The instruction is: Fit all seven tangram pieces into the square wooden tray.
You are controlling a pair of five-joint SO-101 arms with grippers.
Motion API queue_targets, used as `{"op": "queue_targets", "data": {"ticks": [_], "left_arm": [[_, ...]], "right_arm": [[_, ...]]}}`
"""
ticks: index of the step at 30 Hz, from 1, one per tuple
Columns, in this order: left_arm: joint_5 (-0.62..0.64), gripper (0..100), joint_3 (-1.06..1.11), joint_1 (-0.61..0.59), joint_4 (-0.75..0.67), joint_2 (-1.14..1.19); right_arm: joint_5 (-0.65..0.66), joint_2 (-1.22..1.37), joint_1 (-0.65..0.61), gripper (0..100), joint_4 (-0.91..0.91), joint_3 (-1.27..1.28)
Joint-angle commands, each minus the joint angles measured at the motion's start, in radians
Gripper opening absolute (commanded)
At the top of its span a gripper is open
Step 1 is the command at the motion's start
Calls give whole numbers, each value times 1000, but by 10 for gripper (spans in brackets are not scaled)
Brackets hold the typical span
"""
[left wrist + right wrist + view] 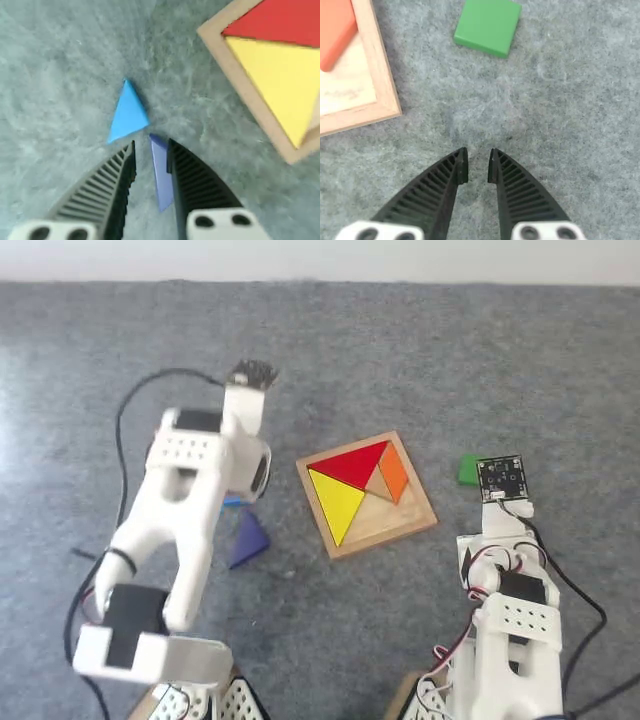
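The square wooden tray (390, 536) lies mid-table holding a red triangle (352, 464), a yellow triangle (337, 502) and an orange piece (394, 476). A purple triangle (247, 538) and a light blue triangle (128, 112) lie on the carpet left of the tray. My left gripper (151, 145) is low over the carpet, narrowly open, with the purple triangle (161, 175) on the carpet below its fingers. A green square (488, 25) lies right of the tray. My right gripper (477, 152) hovers short of it, slightly open and empty.
Grey carpet covers the whole table. The tray's rim (380, 75) runs close beside the right gripper's path to the green square. The left arm's black cable (125, 420) loops over the carpet at the left. Both arm bases stand at the near edge.
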Motion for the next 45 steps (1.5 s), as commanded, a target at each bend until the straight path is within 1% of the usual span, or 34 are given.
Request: {"op": "queue_targets", "data": {"ticks": [1,3,5,11,16,19,23,26,29,33,39,45], "left_arm": [[-25,103,200,3,-216,-112],[-71,104,220,-6,-255,-95],[-94,105,205,-8,-258,-61],[-101,105,85,-9,-253,80],[-101,105,35,-14,-255,187],[-104,105,-15,-60,-255,230],[-147,105,-65,-133,-253,262],[-176,105,-67,-155,-252,282],[-180,105,-67,-157,-247,287],[-178,103,-108,-155,-180,284],[-178,102,-206,-155,-15,284],[-178,102,-222,-152,6,295]], "right_arm": [[11,-24,-2,80,-21,-9],[11,-24,-2,80,-21,-9],[11,-24,-2,80,-21,-9],[11,-24,-2,80,-21,-9],[11,-24,-1,80,-21,-9],[11,-24,-1,80,-21,-9],[11,-24,-1,80,-21,-9],[11,-24,-1,80,-21,-9],[11,-24,-1,80,-21,-9],[11,-24,-1,80,-21,-9],[11,-24,-1,80,-21,-9],[11,-24,-1,80,-21,-9]]}}
